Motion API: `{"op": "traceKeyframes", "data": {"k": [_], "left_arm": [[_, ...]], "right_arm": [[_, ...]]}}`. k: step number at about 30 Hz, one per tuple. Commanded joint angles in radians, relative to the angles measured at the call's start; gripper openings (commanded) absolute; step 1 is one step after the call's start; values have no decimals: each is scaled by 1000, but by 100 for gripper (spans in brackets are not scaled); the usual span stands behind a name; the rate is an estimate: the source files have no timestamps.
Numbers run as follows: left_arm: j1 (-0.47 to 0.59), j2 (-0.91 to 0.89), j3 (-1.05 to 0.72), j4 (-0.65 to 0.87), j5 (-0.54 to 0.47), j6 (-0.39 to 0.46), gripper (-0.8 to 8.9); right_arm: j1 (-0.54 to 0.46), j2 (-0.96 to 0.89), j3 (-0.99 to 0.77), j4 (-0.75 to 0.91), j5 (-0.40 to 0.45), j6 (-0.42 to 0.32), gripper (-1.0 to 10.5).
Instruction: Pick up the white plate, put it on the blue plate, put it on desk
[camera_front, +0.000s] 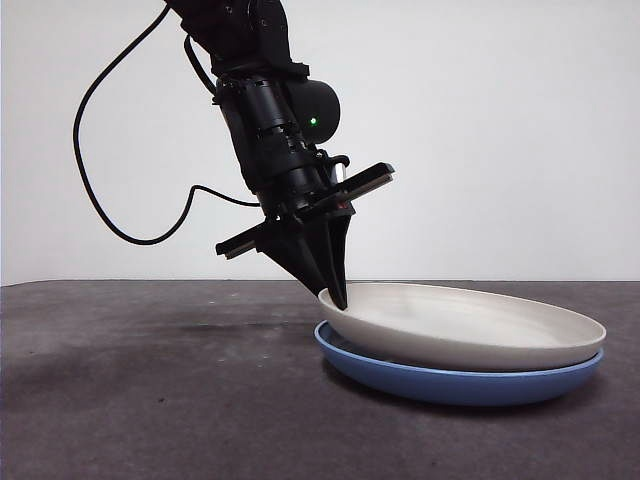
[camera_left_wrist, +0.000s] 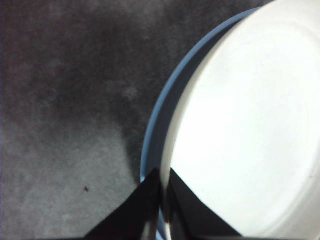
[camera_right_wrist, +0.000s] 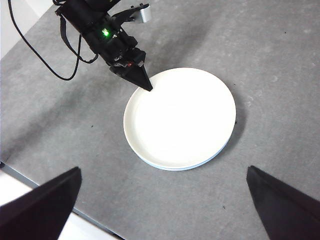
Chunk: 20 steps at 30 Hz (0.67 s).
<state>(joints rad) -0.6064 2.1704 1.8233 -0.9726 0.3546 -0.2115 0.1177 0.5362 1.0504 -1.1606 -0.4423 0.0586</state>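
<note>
white plate (camera_front: 470, 325) rim btwn left gripper (camera_front: 338, 295) fingers, atop blue plate (camera_front: 450, 382)

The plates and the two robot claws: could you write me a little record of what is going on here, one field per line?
white plate: lies tilted in the blue plate, its gripped edge raised
blue plate: flat on the desk, beneath the white one
desk: dark grey, carries both plates
left gripper: shut on the white plate's rim
right gripper: open, above the desk, holding nothing
</note>
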Motion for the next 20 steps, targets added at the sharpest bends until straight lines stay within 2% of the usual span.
{"op": "traceKeyframes", "data": {"k": [1, 5, 7, 10, 13, 16, 20], "left_arm": [[-7, 26, 31, 5, 2, 10, 170], [-7, 26, 44, 0, 2, 20, 475], [-7, 26, 56, -2, 2, 20, 537], [-7, 26, 98, -29, 2, 27, 543], [-7, 26, 161, -96, 2, 67, 543], [-6, 26, 254, -217, 1, 129, 546], [-6, 18, 369, -376, 1, 187, 600]], "right_arm": [[4, 2, 19, 6, -2, -7, 622], [4, 2, 18, 6, -2, -7, 622], [4, 2, 19, 6, -2, -7, 621], [4, 2, 19, 6, -2, -7, 621], [4, 2, 19, 7, -1, -7, 622], [4, 2, 19, 7, -1, -7, 622], [4, 4, 18, 7, -1, -4, 621]]}}
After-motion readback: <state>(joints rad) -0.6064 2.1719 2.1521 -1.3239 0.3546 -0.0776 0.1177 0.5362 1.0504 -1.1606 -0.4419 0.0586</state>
